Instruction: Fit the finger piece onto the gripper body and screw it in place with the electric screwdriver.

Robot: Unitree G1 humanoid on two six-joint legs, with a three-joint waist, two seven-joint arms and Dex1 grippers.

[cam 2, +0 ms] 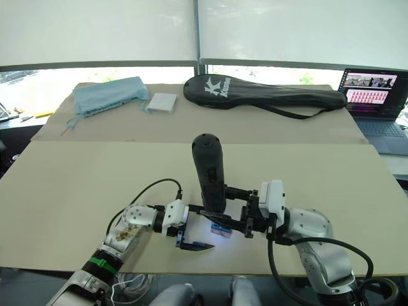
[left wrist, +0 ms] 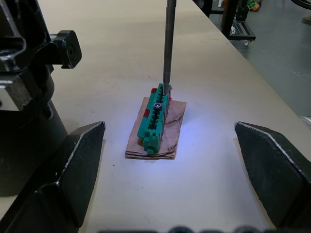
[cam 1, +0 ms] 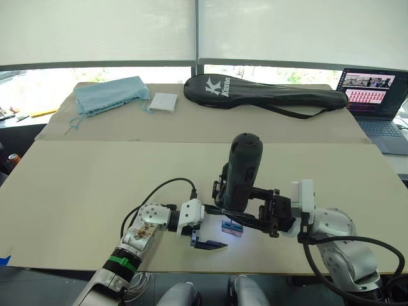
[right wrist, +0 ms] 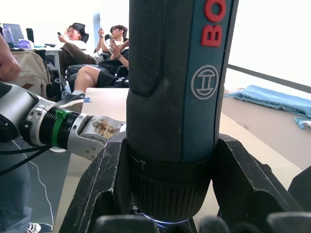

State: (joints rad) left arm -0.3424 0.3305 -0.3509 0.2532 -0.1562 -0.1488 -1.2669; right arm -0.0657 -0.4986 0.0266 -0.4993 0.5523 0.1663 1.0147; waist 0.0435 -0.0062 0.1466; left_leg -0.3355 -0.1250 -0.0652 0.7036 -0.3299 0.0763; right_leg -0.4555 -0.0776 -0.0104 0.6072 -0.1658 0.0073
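Screwdriver (cam 1: 241, 172) standing upright near the middle of the table's (cam 1: 95, 191) front edge, rounded end up, red lettering on its barrel, thin metal bit (left wrist: 168, 43) pointing straight down. Tip of the bit planted on the top of a small green ribbed block (left wrist: 154, 119), right beside a screw head set in that block. Green block resting on a little brown pad (left wrist: 176, 115), flat on the table, bathed in a bluish-white glow from the tool above.

Right claw (cam 1: 231, 211) reaching in from the right, pinching the screwdriver low on its barrel, one black finger pressed against each side. Firm wrap, tool held vertical.

Left claw (left wrist: 169, 128) coming in from the left, spread wide, fingers (left wrist: 73, 170) flanking the block and pad, well apart from both, touching neither. One finger lying low near the table's front edge.

Further out, toward the far edge: a second, browner table surface butted against the first. Long black racket bag (cam 1: 255, 92) stretched across its middle and right. White square packet (cam 1: 164, 102) just left of the bag, blue cloth pouch (cam 1: 108, 95) bunched near the far left corner. Open laptop (cam 1: 376, 95) past the far right corner, screen lit. Beyond the table, seated people (right wrist: 97, 53) in the right wrist view.
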